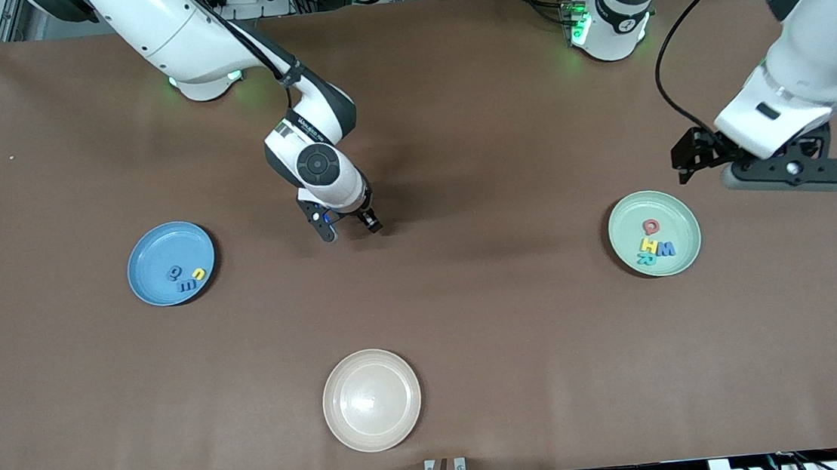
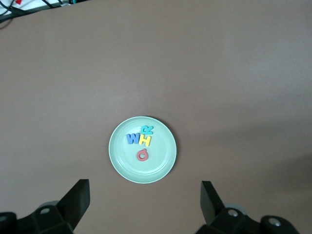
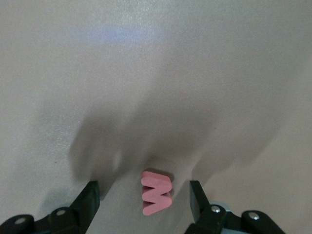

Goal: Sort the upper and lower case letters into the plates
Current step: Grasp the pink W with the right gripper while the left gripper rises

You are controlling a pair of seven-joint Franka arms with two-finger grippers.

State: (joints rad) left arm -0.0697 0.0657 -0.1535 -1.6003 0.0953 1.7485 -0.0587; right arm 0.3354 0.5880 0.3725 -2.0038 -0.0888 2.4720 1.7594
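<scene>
A pink zigzag letter [image 3: 156, 193] lies on the brown table, between the open fingers of my right gripper [image 3: 143, 191]. In the front view that gripper [image 1: 350, 230] is low over the table's middle and hides the letter. The light blue plate [image 1: 151, 251] holds three letters, among them a yellow one [image 1: 199, 274]. The mint green plate [image 1: 670, 205] holds a red Q [image 1: 649, 226], a yellow H [image 1: 648, 244], a blue W [image 1: 667, 249] and a teal R [image 1: 645, 259]. My left gripper [image 1: 687, 158] hangs open and empty above the table beside the mint plate [image 2: 122, 161].
A beige cream plate [image 1: 374, 432] sits empty near the table's front edge, nearer the front camera than the right gripper. The two arm bases stand along the table's back edge.
</scene>
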